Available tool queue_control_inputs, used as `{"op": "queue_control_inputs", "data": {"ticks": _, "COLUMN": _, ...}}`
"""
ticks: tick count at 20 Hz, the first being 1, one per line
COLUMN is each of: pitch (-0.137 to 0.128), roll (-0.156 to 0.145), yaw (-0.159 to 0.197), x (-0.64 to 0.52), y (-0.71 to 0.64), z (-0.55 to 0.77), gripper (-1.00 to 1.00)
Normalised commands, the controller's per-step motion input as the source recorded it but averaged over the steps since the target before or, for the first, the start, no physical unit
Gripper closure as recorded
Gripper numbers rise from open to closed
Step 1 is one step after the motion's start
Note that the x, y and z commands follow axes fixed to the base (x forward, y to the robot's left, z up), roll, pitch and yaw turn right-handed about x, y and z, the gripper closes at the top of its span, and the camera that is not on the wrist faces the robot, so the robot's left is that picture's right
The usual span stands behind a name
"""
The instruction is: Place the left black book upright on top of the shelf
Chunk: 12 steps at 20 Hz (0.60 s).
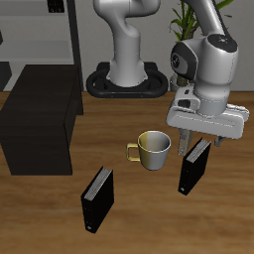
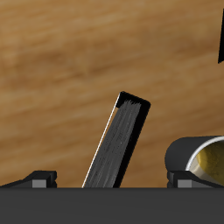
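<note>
The left black book [image 1: 192, 168] stands upright on the wooden table beside a mug. My gripper [image 1: 197, 142] hangs just above its top edge, open, with one finger on each side. In the wrist view the book [image 2: 119, 143] stands between my two widely spread fingertips [image 2: 40, 178], which do not touch it; the gripper [image 2: 112, 180] is open. The other black book [image 1: 97, 198] stands nearer the table's front edge, and a sliver of it shows in the wrist view [image 2: 220, 39]. The shelf [image 1: 40, 127], a low black cabinet with a flat top, sits across the table from my gripper.
A pale yellow mug [image 1: 154, 149] stands right beside the left black book, between it and the shelf; it also shows in the wrist view [image 2: 199, 157]. A tall grey open-frame rack [image 1: 45, 35] stands behind the shelf. The robot base [image 1: 127, 79] is at the back.
</note>
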Motion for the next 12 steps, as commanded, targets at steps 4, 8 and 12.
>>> {"op": "queue_control_inputs", "data": {"ticks": 4, "pitch": 0.02, "roll": -0.006, "yaw": -0.022, "x": 0.04, "y": -0.06, "z": -0.13, "gripper": -1.0}}
{"op": "queue_control_inputs", "data": {"ticks": 8, "pitch": 0.028, "roll": -0.004, "yaw": -0.01, "x": 0.02, "y": 0.02, "z": -0.18, "gripper": -1.0}}
{"op": "queue_control_inputs", "data": {"ticks": 12, "pitch": 0.034, "roll": -0.004, "yaw": -0.005, "x": 0.08, "y": -0.03, "z": -0.23, "gripper": -1.0}}
